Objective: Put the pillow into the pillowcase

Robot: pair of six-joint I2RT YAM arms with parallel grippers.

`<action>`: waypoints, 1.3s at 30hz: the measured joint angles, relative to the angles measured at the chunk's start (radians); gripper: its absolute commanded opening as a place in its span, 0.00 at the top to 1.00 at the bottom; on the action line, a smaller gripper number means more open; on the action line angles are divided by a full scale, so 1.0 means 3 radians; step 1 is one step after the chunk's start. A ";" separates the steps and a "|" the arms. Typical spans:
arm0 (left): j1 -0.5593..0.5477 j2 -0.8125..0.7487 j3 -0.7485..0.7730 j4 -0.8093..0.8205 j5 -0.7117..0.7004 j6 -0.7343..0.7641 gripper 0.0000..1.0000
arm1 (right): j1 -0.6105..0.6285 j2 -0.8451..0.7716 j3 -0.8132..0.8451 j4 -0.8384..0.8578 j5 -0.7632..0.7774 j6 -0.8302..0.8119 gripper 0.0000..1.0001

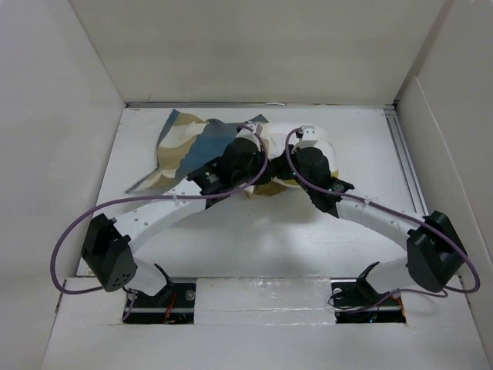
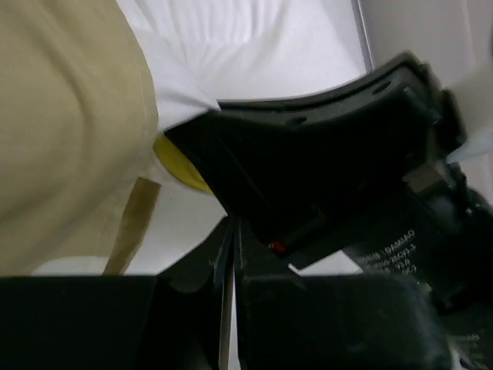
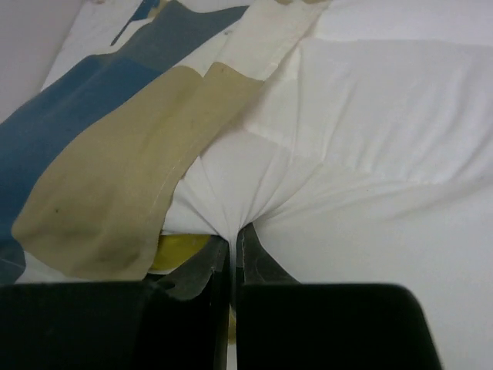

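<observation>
- Pillow (image 3: 370, 116) cloth is what the right hand (image 3: 231, 254) has. The hand is clamped shut on a small pinch of the white cover, just beside the yellow piping (image 3: 181, 250), and creases fan out from the pinch.
- That looks like a grip on cover alone, not on filling. A hard tug would likely stretch the cloth or slip, so short, low pushes suit it better.
- Beside it, the left hand (image 2: 231, 247) is closed tight at the same yellow-edged corner, with tan cloth alongside. Its own camera does not show whether any cloth sits between its tips.
- The two hands are crowded together there, so moving one at a time should avoid a knock.
- Further out, the pillowcase (image 3: 115, 169) lies rumpled on the far half of the bench (image 1: 269, 231), its tan and blue checks draped over the pillow's left part. The rest of the pillow shows white to the right.
- I cannot tell whether the pinched corner is inside the opening or merely under a flap.
- To do the step well, fix the case's mouth with the left hand and feed the corner leftward, along the bench, into it.
- Watch that the case does not bunch up and travel with the pillow.
</observation>
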 measured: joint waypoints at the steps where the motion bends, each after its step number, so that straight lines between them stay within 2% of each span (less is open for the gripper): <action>1: -0.0140 0.0000 -0.0001 0.0075 -0.0084 -0.0015 1.00 | -0.0072 -0.0017 -0.0038 0.0048 -0.0078 0.0019 1.00; 6: -0.0228 0.0010 -0.0052 0.0376 -0.0028 -0.0214 1.00 | -0.0212 -0.0060 -0.0364 0.0357 -0.0281 0.0150 1.00; 8: -0.0229 0.0042 0.0010 0.0341 -0.0003 -0.0240 1.00 | -0.0206 -0.0065 -0.0500 0.0470 -0.0343 0.0189 1.00; 9: -0.0230 0.0074 0.0078 0.0287 -0.0025 -0.0243 0.94 | -0.0197 -0.0065 -0.0548 0.0491 -0.0355 0.0196 1.00; 10: -0.0249 0.0106 0.0164 0.0200 -0.0084 -0.0235 0.79 | -0.0193 -0.0065 -0.0577 0.0492 -0.0355 0.0205 1.00; 11: -0.0282 0.0123 0.0253 0.0078 -0.0200 -0.0211 0.52 | -0.0193 -0.0065 -0.0608 0.0500 -0.0356 0.0212 0.95; 14: -0.0395 0.0111 0.0388 -0.0281 -0.0548 -0.0160 0.39 | -0.0235 -0.0065 -0.0674 0.0546 -0.0429 0.0248 0.79; 15: -0.0437 0.0106 0.0393 -0.0378 -0.0661 -0.0144 0.26 | -0.0253 -0.0065 -0.0688 0.0548 -0.0462 0.0253 0.78; 17: -0.0533 0.0104 0.0356 -0.0570 -0.0933 -0.0151 0.11 | -0.0281 -0.0061 -0.0712 0.0566 -0.0539 0.0244 0.75; 18: -0.0591 0.0090 0.0233 -0.0632 -0.1101 -0.0193 0.01 | -0.0284 -0.0056 -0.0715 0.0568 -0.0584 0.0244 0.75; 23: -0.0668 0.0076 -0.0459 -0.0814 -0.1403 -0.0263 0.01 | -0.0315 0.0014 -0.0715 0.0601 -0.0788 0.0245 0.73; 25: -0.0662 0.0132 -0.0584 -0.0921 -0.1493 -0.0275 0.01 | -0.0320 0.0048 -0.0715 0.0629 -0.0856 0.0247 0.73; 39: -0.0661 0.1218 -0.0237 -0.1183 -0.2405 -0.0397 0.01 | -0.0322 0.0094 -0.0643 0.0829 -0.1111 0.0239 0.72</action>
